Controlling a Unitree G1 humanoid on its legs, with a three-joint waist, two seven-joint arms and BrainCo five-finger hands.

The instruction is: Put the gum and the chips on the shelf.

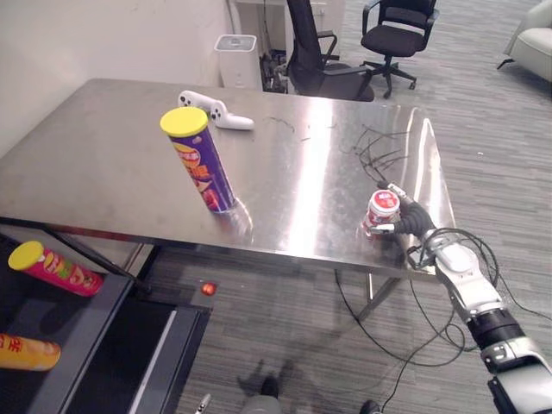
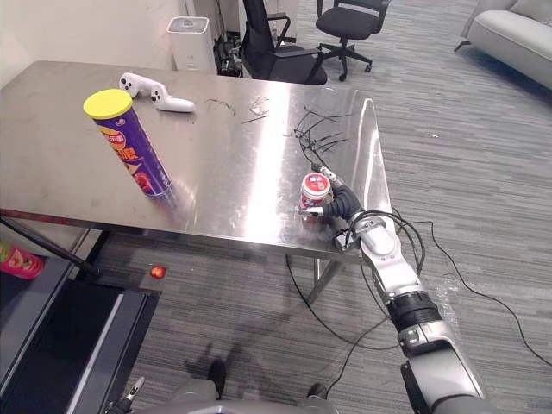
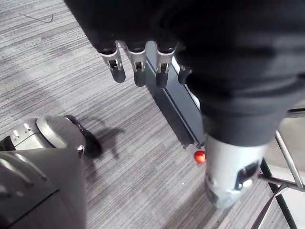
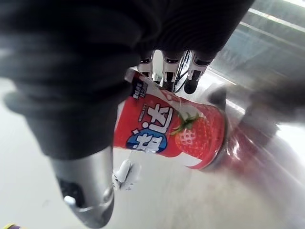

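Gum tub (image 1: 383, 208), small red-white plastic cylinder, is standing nr front-right edge of shiny steel worktop (image 1: 103, 164) w/ right robot hand's open fingers & thumb round it, prob. about to grip for a lift, while tall purple yellow-lidded chips can (image 1: 203, 168) is waiting upright mid-worktop.

Both head eyes look down on the same table (image 1: 112, 164). The left wrist camera faces the floor (image 3: 47, 71), the right closely the gum (image 4: 176, 133).

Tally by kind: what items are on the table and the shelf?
Chip cans: 3 (purple can on the table; pink can and orange can on the shelf)
Gum tub: 1, between the right hand's open fingers
Game controllers: 2
Total: 6
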